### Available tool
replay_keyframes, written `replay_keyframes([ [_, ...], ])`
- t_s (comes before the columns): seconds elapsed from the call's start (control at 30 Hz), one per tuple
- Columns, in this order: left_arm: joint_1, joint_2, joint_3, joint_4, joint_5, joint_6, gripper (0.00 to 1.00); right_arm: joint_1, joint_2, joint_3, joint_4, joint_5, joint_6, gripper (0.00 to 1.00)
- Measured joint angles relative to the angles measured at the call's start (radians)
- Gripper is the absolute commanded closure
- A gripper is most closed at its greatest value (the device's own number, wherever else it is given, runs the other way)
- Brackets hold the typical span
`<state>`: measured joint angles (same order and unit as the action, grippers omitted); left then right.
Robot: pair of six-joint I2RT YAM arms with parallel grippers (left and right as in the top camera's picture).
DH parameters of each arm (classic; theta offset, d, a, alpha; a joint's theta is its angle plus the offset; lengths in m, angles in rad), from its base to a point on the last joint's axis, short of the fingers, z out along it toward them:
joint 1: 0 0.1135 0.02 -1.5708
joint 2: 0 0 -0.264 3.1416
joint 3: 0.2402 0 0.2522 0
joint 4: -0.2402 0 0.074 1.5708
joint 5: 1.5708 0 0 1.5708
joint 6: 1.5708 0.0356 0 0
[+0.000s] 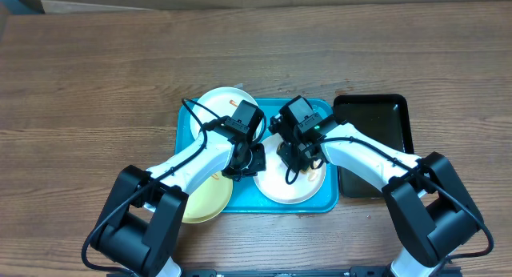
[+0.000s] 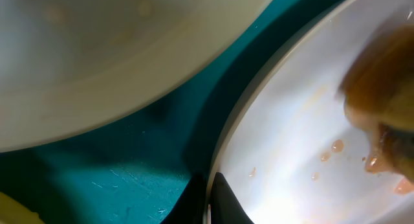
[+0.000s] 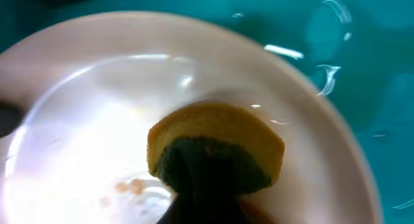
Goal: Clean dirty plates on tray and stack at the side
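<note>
A brown wooden table [image 1: 96,69] fills the overhead view, carrying the turquoise tray [image 1: 244,203] with a black tray [image 1: 376,117] just beside it on the right. On the turquoise tray a cream plate [image 1: 224,101] sits at the far left corner, a yellow plate [image 1: 204,203] overhangs the near left corner, and a white plate [image 1: 300,189] lies at the right.

The wrist views add what the arms hide from above. The left fingers [image 1: 250,161] are closed on the white plate's rim. The right fingers [image 1: 292,161] are clamped on a yellow-and-green sponge [image 3: 217,146] pressed onto that plate, near small orange spots [image 2: 336,146].
</note>
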<state>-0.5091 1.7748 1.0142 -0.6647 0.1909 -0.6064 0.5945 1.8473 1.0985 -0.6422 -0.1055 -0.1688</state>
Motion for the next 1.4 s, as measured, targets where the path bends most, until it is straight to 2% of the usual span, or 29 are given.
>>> replay_keyframes([
  [0.23, 0.000, 0.000, 0.000, 0.000, 0.000, 0.000, 0.94, 0.001, 0.001, 0.021, -0.086, -0.091, -0.016, 0.96],
  [0.43, 0.000, 0.000, 0.000, 0.004, 0.000, 0.000, 0.94, -0.013, 0.018, 0.113, -0.192, -0.131, -0.007, 0.96],
  [0.57, 0.000, 0.000, 0.000, 0.004, 0.000, 0.000, 0.94, -0.063, 0.019, 0.188, -0.230, -0.142, 0.018, 0.96],
  [0.73, 0.000, 0.000, 0.000, 0.004, 0.000, 0.000, 0.94, -0.140, 0.019, 0.194, -0.284, -0.143, 0.033, 0.96],
  [0.9, 0.000, 0.000, 0.000, 0.004, 0.000, 0.000, 0.94, -0.163, 0.019, 0.153, -0.251, -0.145, 0.038, 0.96],
  [1.17, 0.000, 0.000, 0.000, 0.005, 0.000, 0.000, 0.94, -0.160, 0.018, 0.018, -0.106, -0.206, 0.089, 0.96],
  [1.4, 0.000, 0.000, 0.000, 0.005, 0.000, 0.000, 0.93, -0.162, 0.018, 0.013, -0.111, -0.333, 0.107, 0.96],
])
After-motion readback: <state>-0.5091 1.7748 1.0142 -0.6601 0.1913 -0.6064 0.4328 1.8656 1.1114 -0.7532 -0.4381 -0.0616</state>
